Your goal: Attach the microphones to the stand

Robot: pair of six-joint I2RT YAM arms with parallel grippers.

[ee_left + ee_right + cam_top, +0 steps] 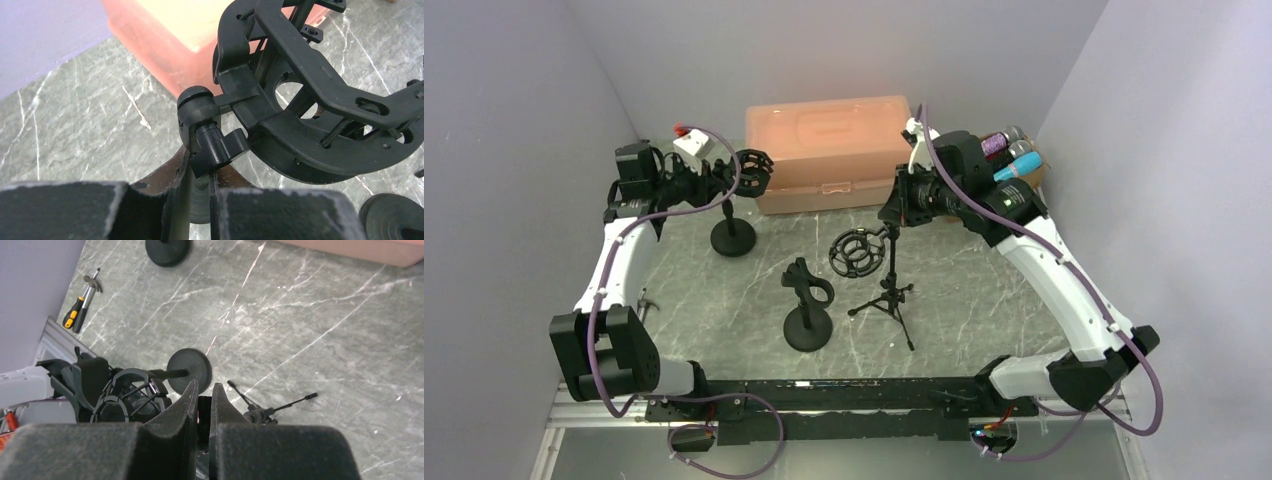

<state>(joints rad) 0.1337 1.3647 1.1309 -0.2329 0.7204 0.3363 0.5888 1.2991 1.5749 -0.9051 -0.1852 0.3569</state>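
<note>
Grey marbled table [984, 290] between plain walls carries three stands. Nearest, the clip stand [807, 312] is free. On the tripod stand [889, 290] the right gripper [202, 405] is closed. Farther, the left gripper [200, 195] pinches the far stand [732, 238]. Behind, the peach box [829, 150] is closed. Three microphones [1009, 152] show in the far right corner.

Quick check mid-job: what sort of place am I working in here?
Most likely a lab robot test cell: plain walls box in a marble-patterned tabletop, both arms are bolted to a rail at its near edge, and a screwdriver lies by the wall.
</note>
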